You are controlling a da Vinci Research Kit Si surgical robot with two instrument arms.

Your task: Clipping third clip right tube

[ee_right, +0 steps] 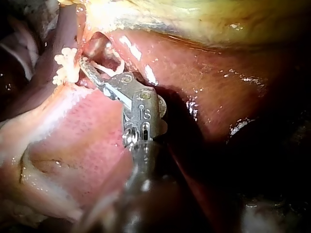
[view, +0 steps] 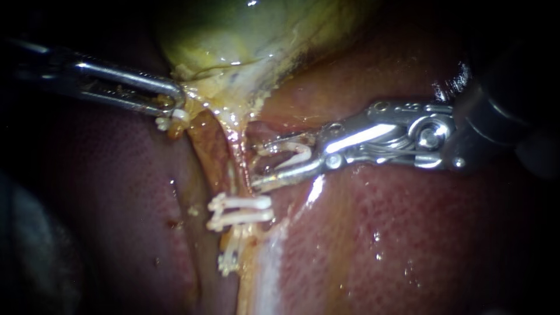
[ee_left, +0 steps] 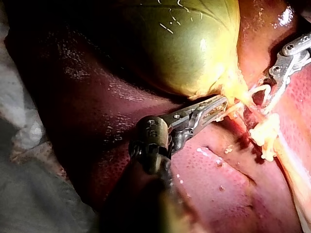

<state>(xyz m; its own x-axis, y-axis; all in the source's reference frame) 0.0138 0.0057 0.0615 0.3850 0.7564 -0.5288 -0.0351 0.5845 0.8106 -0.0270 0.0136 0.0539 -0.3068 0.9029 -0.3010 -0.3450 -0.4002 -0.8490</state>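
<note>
Jaws of my right instrument (view: pixel 256 165) stand wide apart, holding an open white clip (view: pixel 294 153) between them. Just beyond their tips the right tube (view: pixel 236 154) runs crosswise to them, two placed clips (view: pixel 242 210) beside the lower jaw. Farther off, my left instrument (view: pixel 175 108) clamps the gallbladder (view: pixel 233 35) neck.

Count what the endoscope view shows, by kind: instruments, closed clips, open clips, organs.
Instruments: 2 (left instrument, right instrument)
Closed clips: 3
Open clip, held in the right instrument: 1
Organs: 2 (gallbladder, liver)
Total: 8
White bit beside the left instrument: unclear, uncounted.
</note>
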